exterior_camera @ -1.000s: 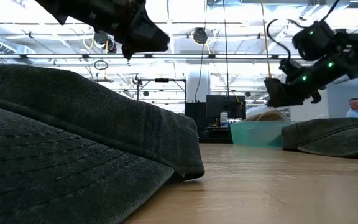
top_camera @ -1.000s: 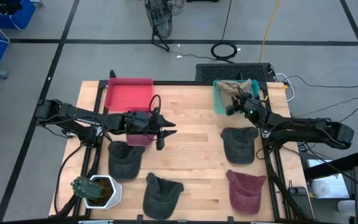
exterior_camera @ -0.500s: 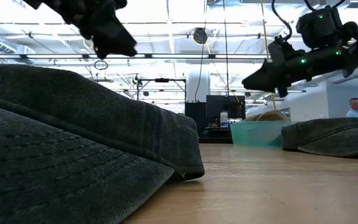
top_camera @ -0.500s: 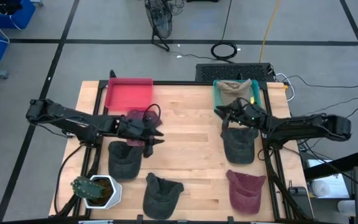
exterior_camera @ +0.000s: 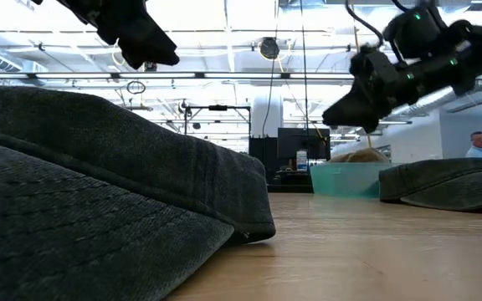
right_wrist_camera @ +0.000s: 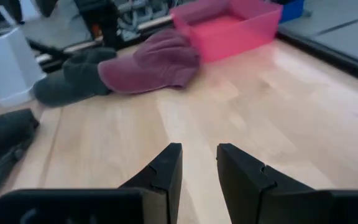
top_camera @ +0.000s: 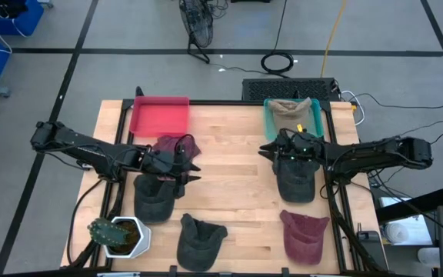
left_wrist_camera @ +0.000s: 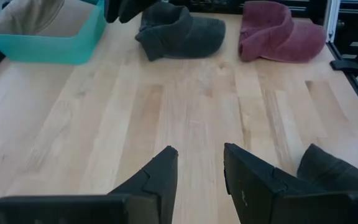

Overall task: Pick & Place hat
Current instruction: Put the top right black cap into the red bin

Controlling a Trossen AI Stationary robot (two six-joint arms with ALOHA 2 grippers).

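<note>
We start at the left gripper [top_camera: 191,171]: its two dark fingers [left_wrist_camera: 156,180] stand a narrow gap apart with nothing between them, hovering above bare wood. Just beside it, toward the red bin [top_camera: 159,115], lies a maroon hat [top_camera: 174,145] on the table [top_camera: 229,177], touching neither the gripper nor the inside of the bin. On the gripper's other side, away from the red bin, a dark grey hat [top_camera: 153,198] rests flat, and beyond that a white planter [top_camera: 121,235] sits at the table's corner.

The right gripper [top_camera: 266,148] also shows a narrow gap, empty, hanging over open wood; it points toward the red bin across the table. Right behind it, under its arm, lies another dark grey hat [top_camera: 294,177]. The teal bin [top_camera: 270,121] holding a tan hat [top_camera: 289,110] stands just beside that arm, level with the red bin along the same table edge.

Farther from the red bin, near the opposite edge, we see a third grey hat [top_camera: 201,238] and a second maroon hat [top_camera: 304,235], well apart.
</note>
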